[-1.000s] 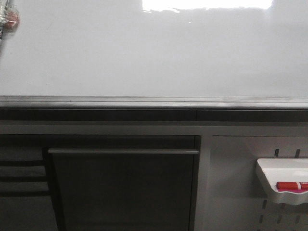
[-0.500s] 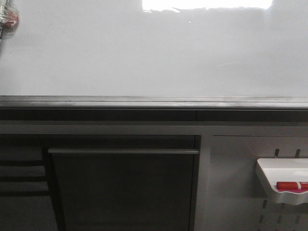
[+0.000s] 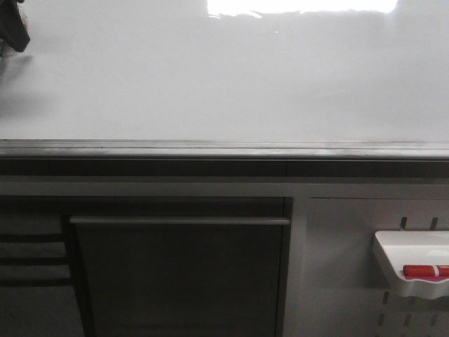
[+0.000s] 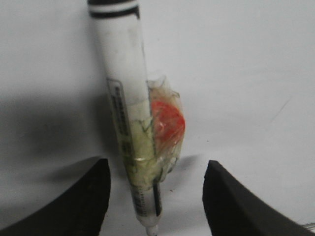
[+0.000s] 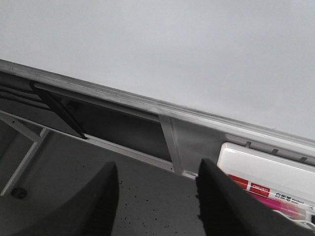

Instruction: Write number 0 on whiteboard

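The whiteboard (image 3: 224,77) fills the upper half of the front view, glossy and bare, and no number 0 shows on it. A white marker (image 4: 120,73) with a black band lies against the board (image 4: 236,59), wrapped in clear tape with a red lump (image 4: 167,120). My left gripper (image 4: 156,162) is open, its dark fingers standing wide on both sides of the marker's lower end without touching it. In the front view it is a dark shape (image 3: 14,28) at the top left corner. My right gripper (image 5: 157,164) is open and empty, low below the board's edge.
A grey metal ledge (image 3: 224,149) runs along the board's bottom. Below it are a dark panel with a bar handle (image 3: 179,220) and a grey pegboard (image 3: 337,281) carrying a white tray (image 3: 393,246) with a red marker (image 3: 426,270).
At the top left of the front view the taped marker with its red lump was in plain sight; now the dark left gripper has come in over it. The right arm's side looks the same.
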